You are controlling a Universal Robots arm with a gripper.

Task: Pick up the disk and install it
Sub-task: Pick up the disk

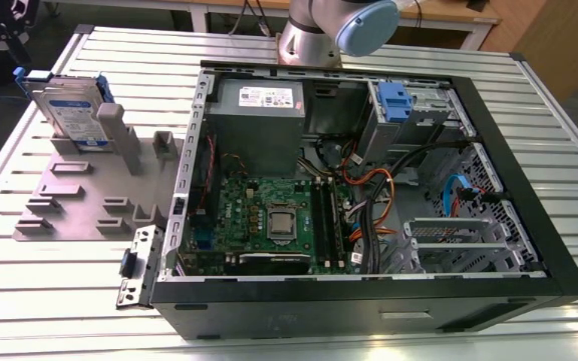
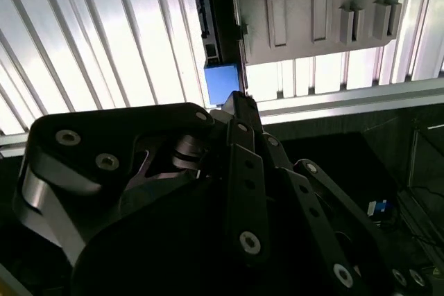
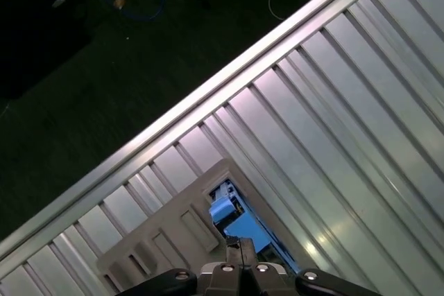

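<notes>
Firstly, nearest to the wrist cameras, the gripper (image 2: 239,102) is seen with its fingers pressed together at the tips, and nothing is held between them. Just past the tips, in both wrist views, a blue corner of the disk (image 3: 239,221) is met. It is the carrier frame looked at from above and edge-on, so the label is not shown there. How much height lies between the tips and that corner cannot be told.

In the exterior view the disk is found upright in a slot of the grey fixture (image 1: 78,203), at the exterior view's left, with its white-and-blue label turned to the camera. The fixture is laid on the slatted metal table (image 1: 530,113), just beside the open computer case (image 1: 530,286). Farther off, at the far corner of the case, a blue bracket (image 1: 394,101) is seen in a drive bay.

The step in hand is judged to be the approach for the pick-up. The disk is not yet grasped and nothing is yet installed.

For the grasp, it is judged that the fingers must first be parted and then set astride the thin upper edge of the disk — square to it, not slanted. The lift would best be made straight up out of the slot, because a tilted pull may jam the frame against the fixture.
</notes>
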